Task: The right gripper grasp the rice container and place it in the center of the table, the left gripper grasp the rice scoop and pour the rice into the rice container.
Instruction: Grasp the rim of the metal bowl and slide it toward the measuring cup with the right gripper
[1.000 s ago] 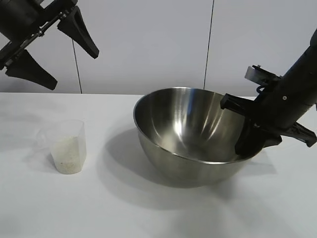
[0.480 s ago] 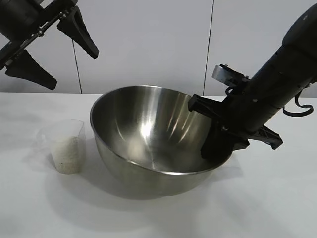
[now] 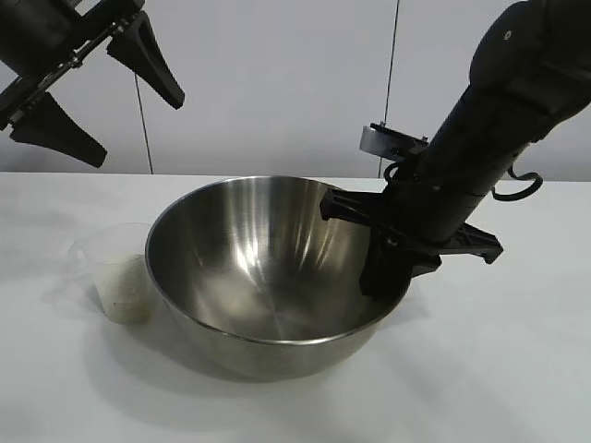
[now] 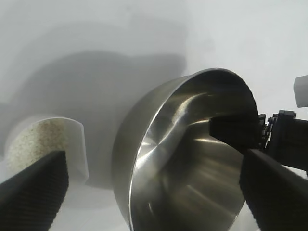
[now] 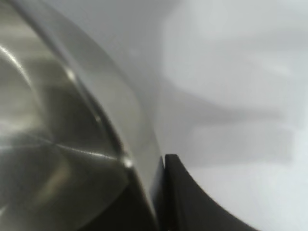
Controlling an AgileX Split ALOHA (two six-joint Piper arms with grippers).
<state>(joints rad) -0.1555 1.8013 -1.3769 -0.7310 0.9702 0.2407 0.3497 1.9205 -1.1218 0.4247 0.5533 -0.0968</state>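
Observation:
The rice container (image 3: 268, 268), a large shiny steel bowl, sits near the middle of the white table (image 3: 499, 369), tipped a little. My right gripper (image 3: 383, 272) is shut on its right rim, one finger inside and one outside; the right wrist view shows the rim (image 5: 139, 159) pinched against the outer finger (image 5: 192, 202). The rice scoop (image 3: 115, 268), a clear cup holding white rice (image 3: 125, 291), stands just left of the bowl, partly hidden by it. In the left wrist view a narrow gap separates cup (image 4: 77, 144) and bowl (image 4: 192, 168). My left gripper (image 3: 137, 131) hangs open, high at the upper left.
A pale wall with a dark vertical seam (image 3: 392, 92) stands behind the table. Bare tabletop lies in front of the bowl and to its right (image 3: 536, 305).
The right gripper has carried the bowl leftward across the table, from right of centre until its left edge overlaps the cup. The left gripper and the cup have stayed put.

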